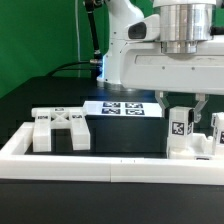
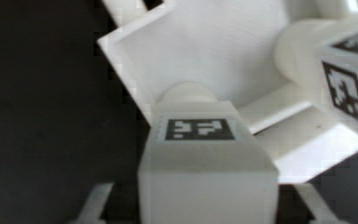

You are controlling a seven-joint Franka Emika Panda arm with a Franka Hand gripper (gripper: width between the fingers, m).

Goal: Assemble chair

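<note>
Exterior view: the light is bright and even, and top faces are lighter than fronts, so it falls from above. The white arm (image 1: 135, 55) and rail (image 1: 60, 158) glare almost to plain white, while the black table (image 1: 40, 100) swallows detail. Shadows are soft and short. The picture is coarse.

Wrist view: the near block (image 2: 202, 170) looms out of focus, its tag (image 2: 202, 128) blurred but readable. The table is flat black.

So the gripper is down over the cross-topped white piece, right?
No. The exterior view shows the gripper down over the upright tagged white block on that view's right; the cross-topped white piece lies apart on the left.
</note>
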